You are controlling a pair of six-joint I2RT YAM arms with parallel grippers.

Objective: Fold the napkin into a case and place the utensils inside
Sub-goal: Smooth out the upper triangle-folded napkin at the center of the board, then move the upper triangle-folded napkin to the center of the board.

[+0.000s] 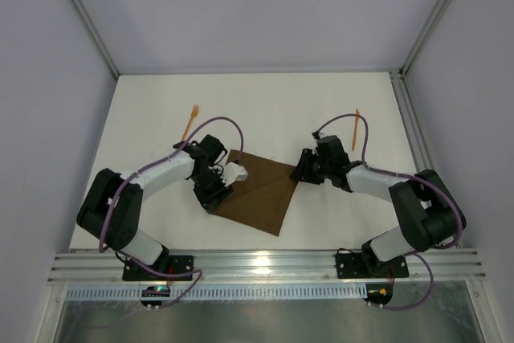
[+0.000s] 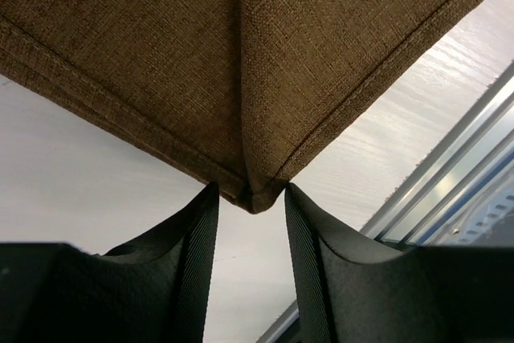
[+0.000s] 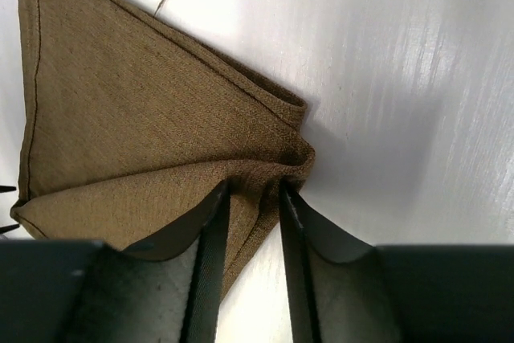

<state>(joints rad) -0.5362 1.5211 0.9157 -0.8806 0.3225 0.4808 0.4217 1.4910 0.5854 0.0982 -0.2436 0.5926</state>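
The dark brown napkin (image 1: 261,192) lies partly flat in the middle of the white table. My left gripper (image 1: 215,196) is at its left corner. In the left wrist view the jaws (image 2: 250,190) are closing around that corner, and the napkin (image 2: 241,62) creases upward from it. My right gripper (image 1: 302,169) is at the right corner. In the right wrist view it (image 3: 253,190) is opening around a bunched fold of the napkin (image 3: 144,134). One orange utensil (image 1: 189,121) lies behind the left arm. The other orange utensil (image 1: 356,128) lies behind the right arm. Both are apart from the cloth.
A metal rail (image 1: 265,264) runs along the table's near edge and also shows in the left wrist view (image 2: 450,166). Grey walls and frame posts (image 1: 411,130) enclose the table at the back and sides.
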